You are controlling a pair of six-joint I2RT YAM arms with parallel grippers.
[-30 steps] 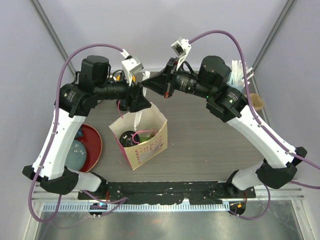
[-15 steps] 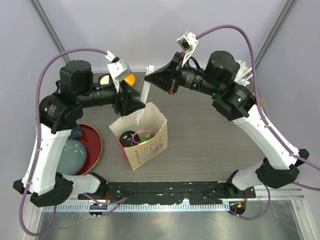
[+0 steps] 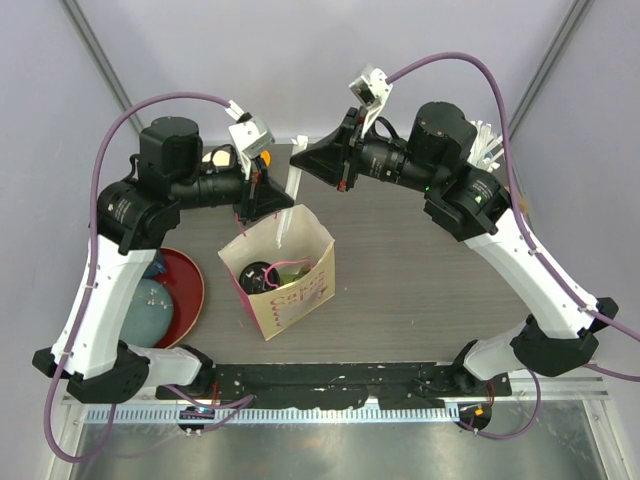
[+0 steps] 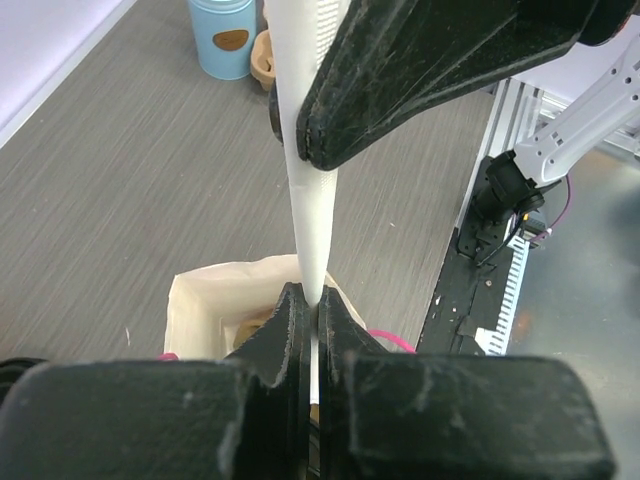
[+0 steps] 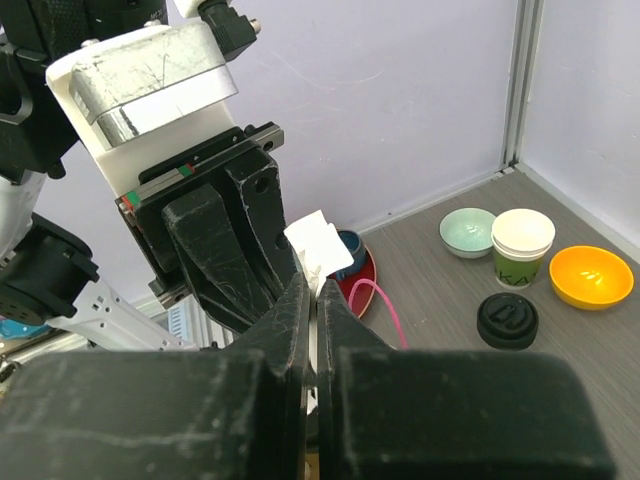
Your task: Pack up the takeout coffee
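My left hand (image 4: 316,297) was clamped on the lower part of a white straw (image 4: 305,200), which seemed to be in its paper sleeve. My right hand (image 5: 312,288) was pinched shut on the same straw higher up, nose to nose with the left. The straw hung nearly upright between them, and its lower end dipped into the open mouth of the paper bag (image 3: 300,292) on the table (image 3: 420,270).

The main risk, as I judged it, was two grips on one thin straw. Any pull not matched by the other hand could tear the sleeve, kink the straw, or bump the hands together. If the lower end caught the bag's rim, the light bag could be dragged or tipped, along with the lidded cup (image 3: 262,273) standing inside it.

The second cup (image 5: 522,245) was outside the bag at the far side of the table, open, with its black lid (image 5: 508,320) lying just beside it. I could not tell whether it held liquid. An orange bowl (image 5: 590,277) and a pale green bowl (image 5: 467,230) crowded it. From above, my left arm hid part of that group, so reaching it would mean clearing the arm first. A red plate (image 3: 190,290) lay left of the bag, and the light-blue cup (image 4: 225,35) stood well apart.
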